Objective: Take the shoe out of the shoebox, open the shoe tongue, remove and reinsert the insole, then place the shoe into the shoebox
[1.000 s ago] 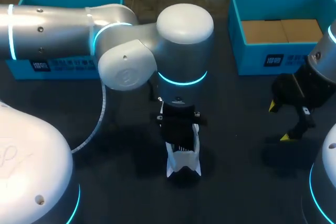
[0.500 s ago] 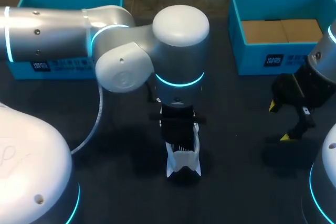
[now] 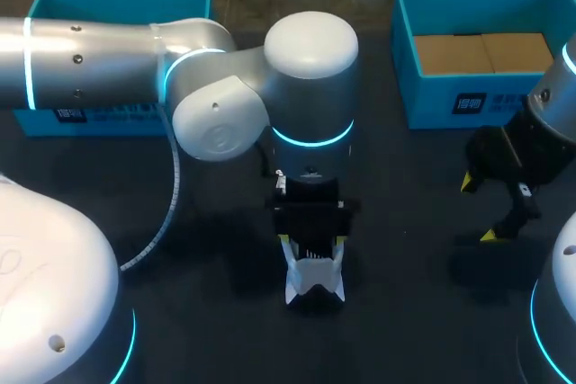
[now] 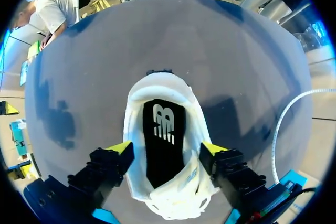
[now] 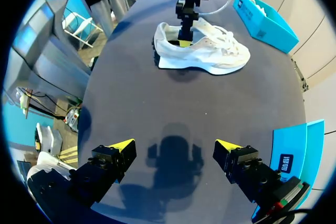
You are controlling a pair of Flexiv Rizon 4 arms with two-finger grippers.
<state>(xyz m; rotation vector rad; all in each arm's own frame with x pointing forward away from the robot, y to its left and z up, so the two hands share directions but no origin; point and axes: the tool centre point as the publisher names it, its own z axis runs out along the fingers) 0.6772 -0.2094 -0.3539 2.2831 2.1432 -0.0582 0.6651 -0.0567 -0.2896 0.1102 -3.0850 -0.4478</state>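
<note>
While your left gripper (image 4: pixel 167 148) straddles the white sneaker (image 5: pixel 202 53), fingers apart, and your right gripper (image 5: pixel 174 145) hangs open, closing could pinch it shut and miss the black insole (image 4: pixel 163 140).

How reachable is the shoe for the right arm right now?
Probably reachable. Only bare table lies between the open right gripper and the shoe. The left gripper straddles the shoe's opening, so likely just the toe end is free.
</note>
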